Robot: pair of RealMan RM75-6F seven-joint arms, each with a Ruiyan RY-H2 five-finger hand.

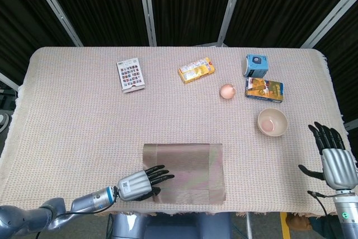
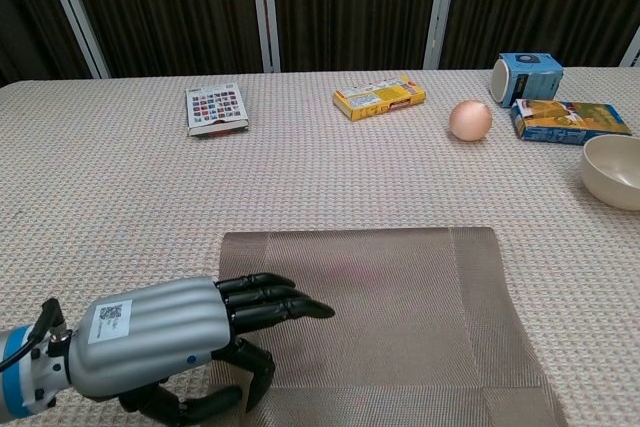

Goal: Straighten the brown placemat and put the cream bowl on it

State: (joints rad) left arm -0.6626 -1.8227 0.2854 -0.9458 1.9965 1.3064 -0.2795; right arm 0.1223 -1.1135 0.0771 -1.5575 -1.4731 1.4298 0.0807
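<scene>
2 hands are in sight at the near side of the table [image 1: 67,110], which is covered by a beige woven cloth. The left hand [image 1: 137,182] lies low at the near left, its dark fingers [image 2: 275,299] stretched out flat and slightly spread across the near left corner of the brown placemat [image 1: 187,169]; the thumb curls underneath at the mat's near edge, though I cannot tell whether it pinches the edge or merely rests there. The placemat lies at the near middle of the table, its far edge running roughly level with the table's edge and its near edge reaching almost to the table's rim.

The right hand [image 1: 334,158] is at the far right, just inside the table's right edge, held level with its fingers apart and nothing in them. It shows only in the head view.

The cream bowl [image 1: 272,122] stands on the cloth to the right, well apart from the placemat, between the right hand and the placemat and a little farther back. Beyond it lies an orange and blue box [image 1: 264,89], and behind that a blue carton [image 1: 256,65] on its side. A small peach-coloured ball [image 1: 227,91] rests just left of the box. Farther left are a yellow packet [image 1: 196,70] and a card of coloured squares [image 1: 130,74].
</scene>
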